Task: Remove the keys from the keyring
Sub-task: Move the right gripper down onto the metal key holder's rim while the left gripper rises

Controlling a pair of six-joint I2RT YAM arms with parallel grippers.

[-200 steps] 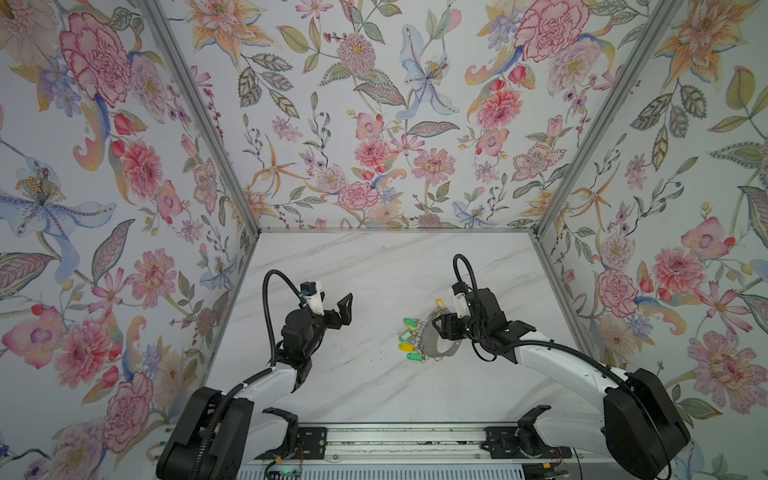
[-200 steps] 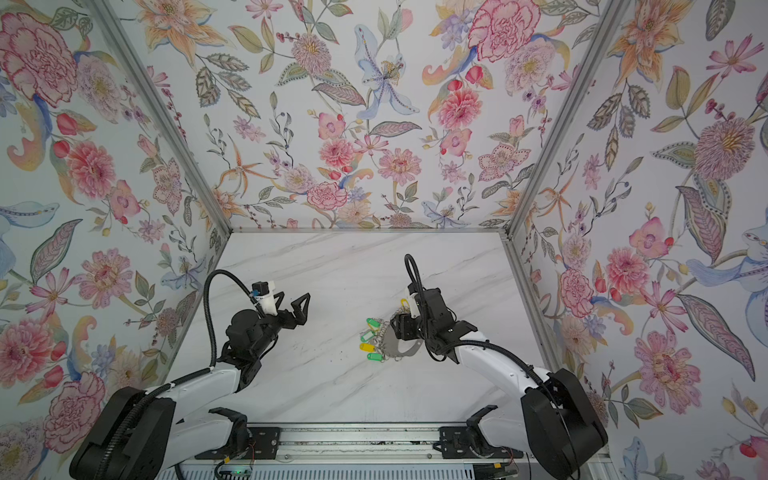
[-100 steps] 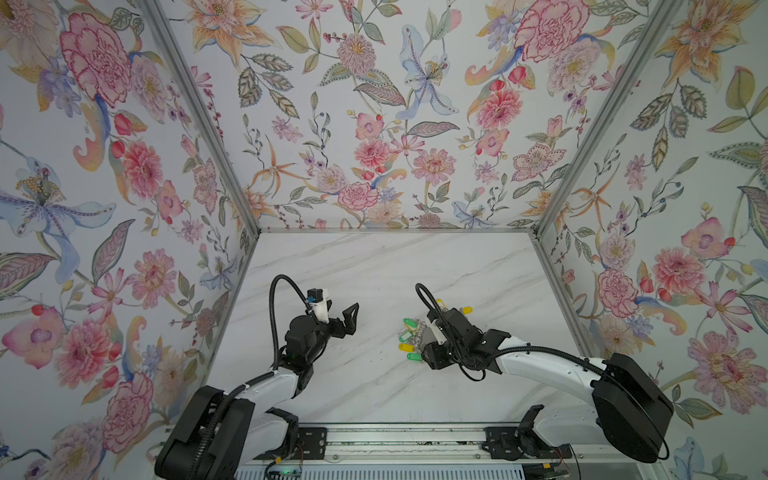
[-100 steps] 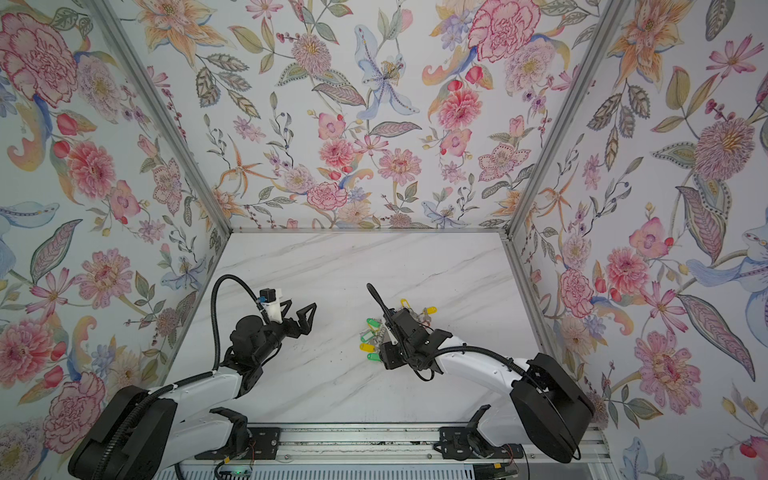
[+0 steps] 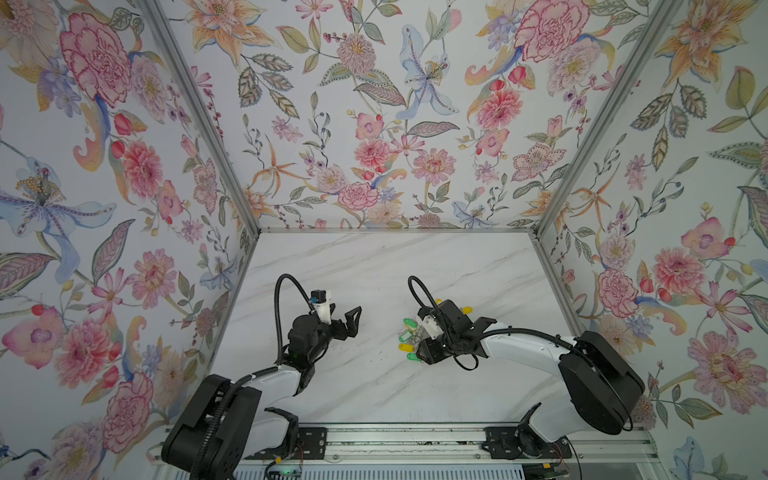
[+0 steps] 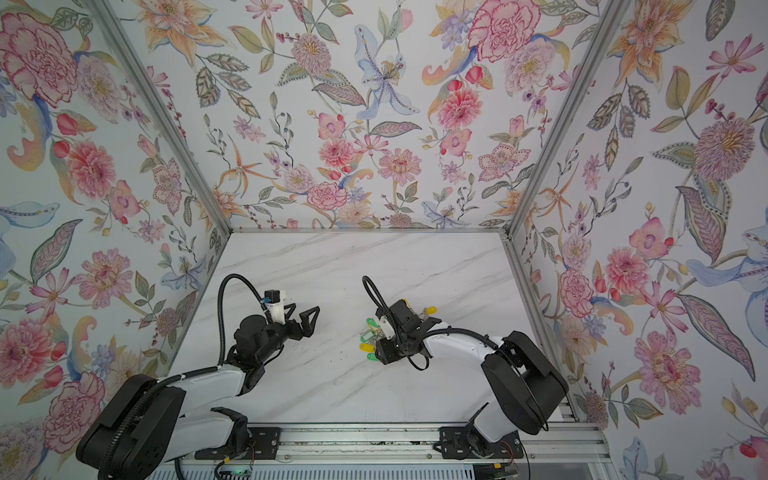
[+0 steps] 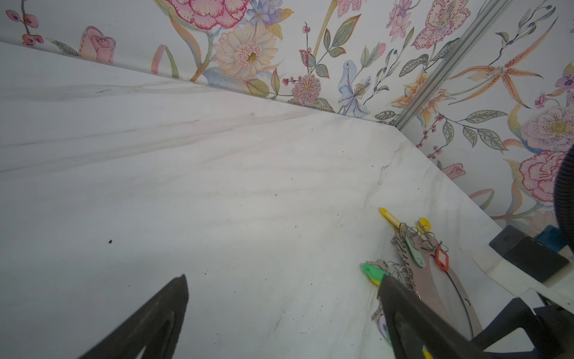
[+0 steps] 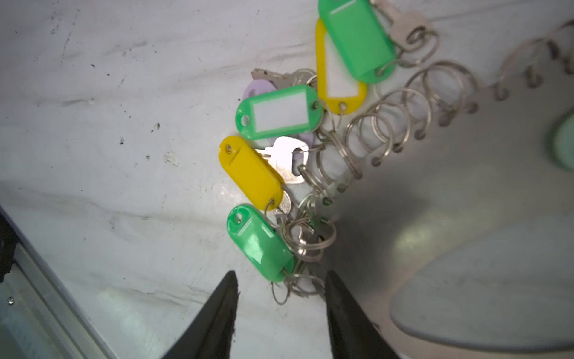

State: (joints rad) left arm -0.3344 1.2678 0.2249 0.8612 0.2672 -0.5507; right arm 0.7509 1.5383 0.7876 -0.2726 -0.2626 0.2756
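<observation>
Right end effector (image 8: 281,275): jaws apart, holding nothing. Left end effector (image 7: 283,278): wide open, idle. Keyring (image 8: 466,174) lies flat on the surface (image 8: 124,186), just ahead of the right tips. Keys (image 8: 287,155) judged light, loose and slippery. Best hold is the stiff green tag (image 8: 259,242) nearest the tips.

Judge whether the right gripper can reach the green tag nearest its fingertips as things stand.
Probably yes: the right gripper hangs, jaws apart, just short of the green tag, which lies uncovered on the table; only little wire rings lie by its tips.
</observation>
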